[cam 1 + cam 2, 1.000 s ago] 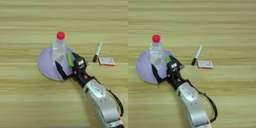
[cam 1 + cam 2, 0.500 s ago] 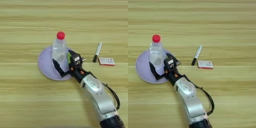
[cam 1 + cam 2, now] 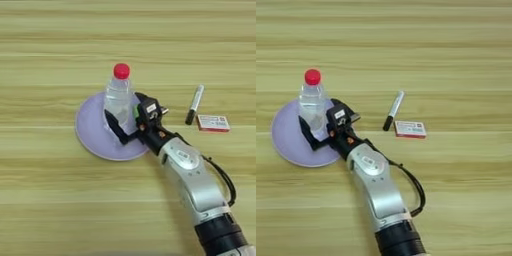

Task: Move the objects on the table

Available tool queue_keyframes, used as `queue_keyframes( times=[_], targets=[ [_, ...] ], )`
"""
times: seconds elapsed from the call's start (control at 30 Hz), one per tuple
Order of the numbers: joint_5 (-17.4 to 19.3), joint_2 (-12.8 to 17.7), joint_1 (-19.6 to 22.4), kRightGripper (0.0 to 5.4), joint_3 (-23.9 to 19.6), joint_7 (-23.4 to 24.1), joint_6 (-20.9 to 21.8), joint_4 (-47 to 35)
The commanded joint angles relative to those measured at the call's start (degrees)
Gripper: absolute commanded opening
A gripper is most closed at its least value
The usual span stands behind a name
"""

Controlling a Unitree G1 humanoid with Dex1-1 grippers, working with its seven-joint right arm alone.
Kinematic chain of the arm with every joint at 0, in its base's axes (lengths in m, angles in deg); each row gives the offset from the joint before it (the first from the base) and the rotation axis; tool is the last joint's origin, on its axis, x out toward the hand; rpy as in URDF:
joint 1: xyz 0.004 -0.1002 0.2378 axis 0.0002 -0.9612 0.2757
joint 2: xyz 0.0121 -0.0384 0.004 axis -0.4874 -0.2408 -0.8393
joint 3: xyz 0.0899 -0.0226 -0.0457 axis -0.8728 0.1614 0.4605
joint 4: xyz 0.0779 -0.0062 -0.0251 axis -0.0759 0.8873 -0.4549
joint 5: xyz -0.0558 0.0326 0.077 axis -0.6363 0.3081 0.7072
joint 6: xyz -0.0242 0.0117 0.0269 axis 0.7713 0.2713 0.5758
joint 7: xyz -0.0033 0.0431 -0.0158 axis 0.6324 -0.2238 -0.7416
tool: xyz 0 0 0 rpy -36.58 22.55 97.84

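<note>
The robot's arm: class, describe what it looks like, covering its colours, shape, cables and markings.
The arm is a rounded silver forearm with a black cuff nearest the camera. A thin black cable loops along its side. An orange band sits at the wrist, behind a black claw with two black fingers. A small white label marks the claw's black housing.

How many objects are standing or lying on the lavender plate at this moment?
2 visible: the clear bottle stands upright on the lavender plate, and a small green bar shows just behind the gripper. The arm may hide more.
</note>
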Motion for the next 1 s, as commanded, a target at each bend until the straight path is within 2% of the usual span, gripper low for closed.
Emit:
queue_keyframes(
  times=[0.03,0.33,0.53,0.6,1.0],
  targets=[
    [-0.32,-0.64,4.68,5.38,0.09,-0.15,1.27,-1.81],
    [-0.66,-0.99,8.98,5.38,-0.01,-0.82,1.34,2.22],
    [0.92,-2.01,12.69,5.38,-2.65,-1.05,2.64,8.11],
    [0.94,-2.27,12.77,4.93,-2.95,-1.27,3.21,8.88],
    [1.25,-2.82,12.78,3.47,-4.67,-1.32,4.48,9.07]
  ],
)
